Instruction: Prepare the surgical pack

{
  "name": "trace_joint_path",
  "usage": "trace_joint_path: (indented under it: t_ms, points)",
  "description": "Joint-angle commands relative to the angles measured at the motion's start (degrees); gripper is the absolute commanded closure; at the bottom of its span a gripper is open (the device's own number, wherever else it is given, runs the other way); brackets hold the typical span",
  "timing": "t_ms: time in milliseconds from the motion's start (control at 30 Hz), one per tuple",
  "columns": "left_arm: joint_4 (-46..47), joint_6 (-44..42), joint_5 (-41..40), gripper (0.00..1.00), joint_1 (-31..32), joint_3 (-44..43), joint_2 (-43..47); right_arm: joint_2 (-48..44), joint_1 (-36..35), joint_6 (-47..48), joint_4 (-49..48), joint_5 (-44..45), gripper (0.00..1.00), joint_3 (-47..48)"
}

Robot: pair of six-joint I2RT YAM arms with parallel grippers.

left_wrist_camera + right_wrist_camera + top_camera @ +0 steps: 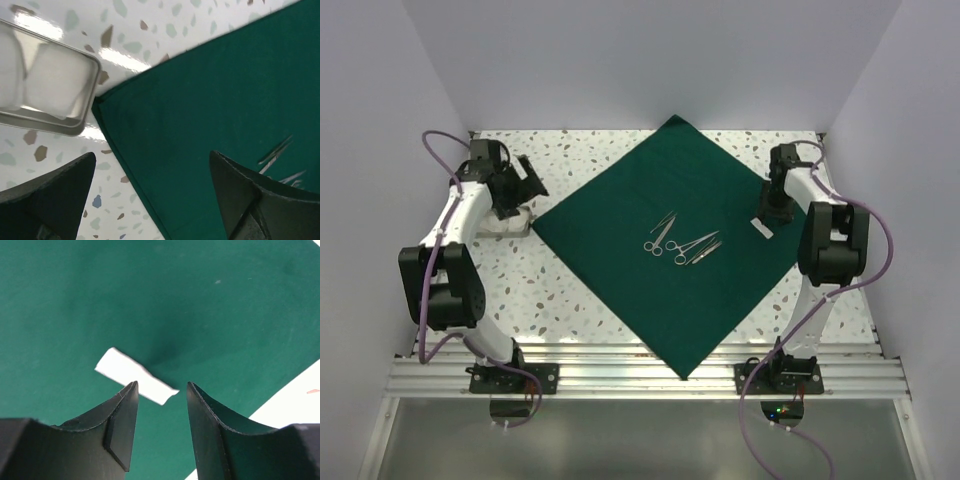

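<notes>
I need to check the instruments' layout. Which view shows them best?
Top external: the instruments lie whole and uncovered on the drape. Left wrist catches only a few tips at its right edge; right wrist shows none.

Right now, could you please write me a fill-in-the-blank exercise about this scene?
1. The instruments lie on the ___ drape.
2. The tray sits beside the drape's ___ corner.
3. The right tool is ___, not shut, over the gauze.
Missing words: green; left; open.
</notes>
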State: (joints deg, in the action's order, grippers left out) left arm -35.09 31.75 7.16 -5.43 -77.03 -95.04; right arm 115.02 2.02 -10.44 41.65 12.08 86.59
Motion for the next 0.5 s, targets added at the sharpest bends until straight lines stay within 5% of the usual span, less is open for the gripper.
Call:
trace_joint_path:
  t_ms: [0, 467]
  points:
    - [6.5, -3.9, 9.6, 0.01, 1.9, 2.9, 3.2, -0.1, 2.1, 0.9, -3.1, -5.3, 0.53, -0.1]
    - [12.8, -0.2, 19.4, 0.01, 4.8, 6.2, 4.7, 1.5, 3.8, 1.6, -4.6, -13.6, 0.6, -3.8]
